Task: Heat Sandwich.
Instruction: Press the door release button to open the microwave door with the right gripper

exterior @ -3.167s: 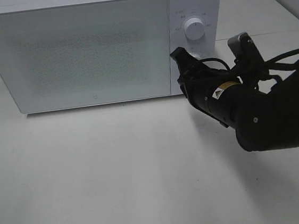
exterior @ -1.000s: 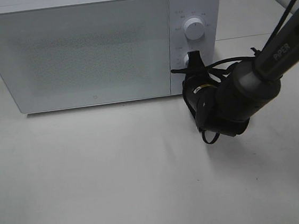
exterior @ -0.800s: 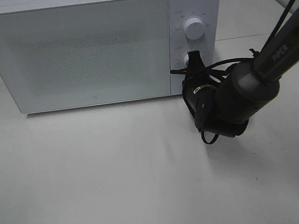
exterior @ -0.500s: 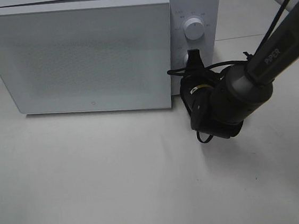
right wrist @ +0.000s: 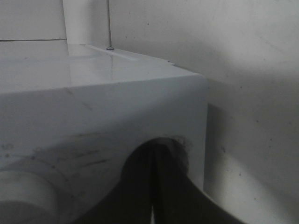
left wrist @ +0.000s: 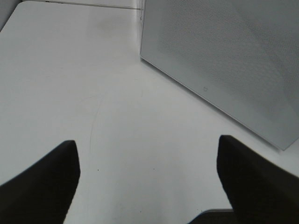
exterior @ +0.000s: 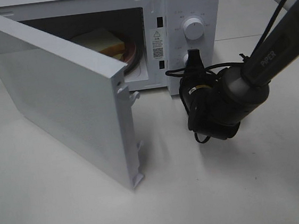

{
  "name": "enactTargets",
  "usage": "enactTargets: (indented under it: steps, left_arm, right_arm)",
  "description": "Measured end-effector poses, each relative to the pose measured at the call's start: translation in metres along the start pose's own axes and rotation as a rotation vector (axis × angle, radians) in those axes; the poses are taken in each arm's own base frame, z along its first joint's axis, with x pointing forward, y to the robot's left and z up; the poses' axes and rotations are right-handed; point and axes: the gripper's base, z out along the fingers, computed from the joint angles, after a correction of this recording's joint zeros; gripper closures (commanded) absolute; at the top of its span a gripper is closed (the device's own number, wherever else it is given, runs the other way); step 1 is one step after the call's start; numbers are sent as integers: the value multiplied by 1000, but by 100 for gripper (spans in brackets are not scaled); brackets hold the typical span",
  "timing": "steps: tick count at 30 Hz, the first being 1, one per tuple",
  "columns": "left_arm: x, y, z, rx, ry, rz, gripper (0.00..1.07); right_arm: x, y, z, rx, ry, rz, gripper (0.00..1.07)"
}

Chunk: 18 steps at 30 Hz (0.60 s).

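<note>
White tabletop (exterior: 68, 206) carries boxy white microwave (exterior: 196, 0), white door (exterior: 68, 104) hanging wide open to left. Black right arm (exterior: 228, 101) reaches toward control panel. Inside cavity: round pink-rimmed plate (exterior: 134, 57), white-bread sandwich (exterior: 102, 41) with orange-brown crust resting on it. Right fingers (exterior: 193, 59) pressed together, tips against panel beside lower round knob (right wrist: 23, 196). Left fingers (left wrist: 42, 182) spread wide, empty, hovering over tabletop near door.

"PiPER" on right arm link (exterior: 268, 56). Warning-triangle sticker (exterior: 156, 43) on microwave (exterior: 194, 0) frame; print unreadable.
</note>
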Motion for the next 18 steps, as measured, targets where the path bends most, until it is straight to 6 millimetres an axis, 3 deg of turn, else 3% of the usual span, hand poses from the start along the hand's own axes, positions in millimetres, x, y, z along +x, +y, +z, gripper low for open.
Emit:
enactTargets:
  steps: [18]
  left_arm:
    - [0,0,0,0,0,0,31]
  right_arm:
    - [0,-1,0,0,-1,3,107]
